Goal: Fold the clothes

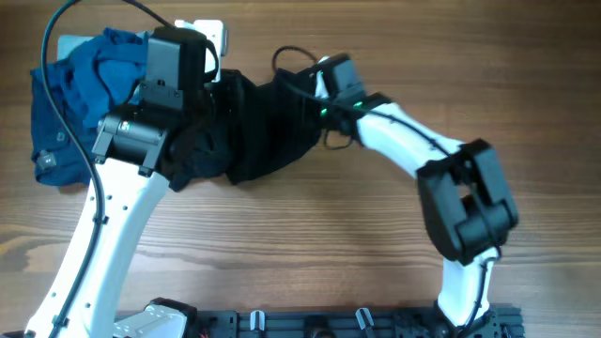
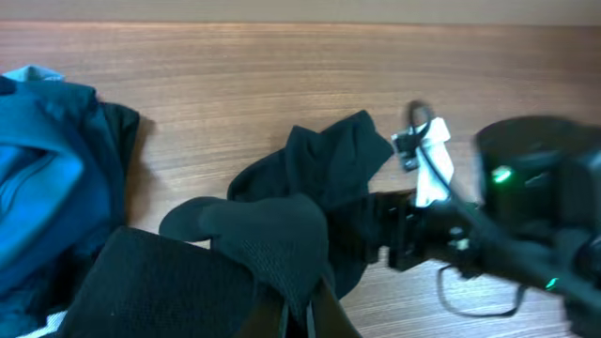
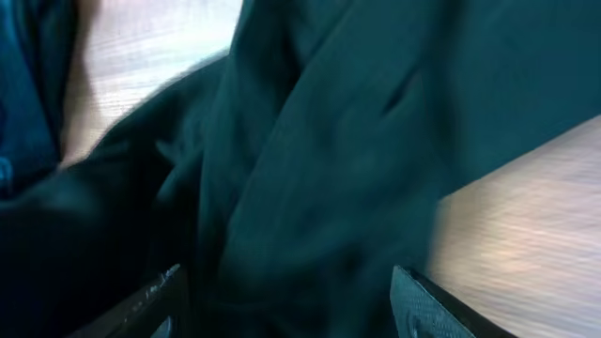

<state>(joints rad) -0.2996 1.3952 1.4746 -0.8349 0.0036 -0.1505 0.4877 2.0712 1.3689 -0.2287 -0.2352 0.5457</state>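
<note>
Left tool [image 2: 302, 296] is pinched shut on a raised bunch of the black garment [image 1: 263, 131], while the right tool [image 3: 286, 291] sits with its jaws well apart and black fabric lying between them, not visibly clamped. That garment hangs from the left tool at the far middle of the worktop [image 1: 329, 235], between the two arms and just beside the heap of blue garments [image 1: 75, 103]. No flat layer, straight edge or clean fold shows, so I judge that the spreading-out and every fold are not yet done.
</note>
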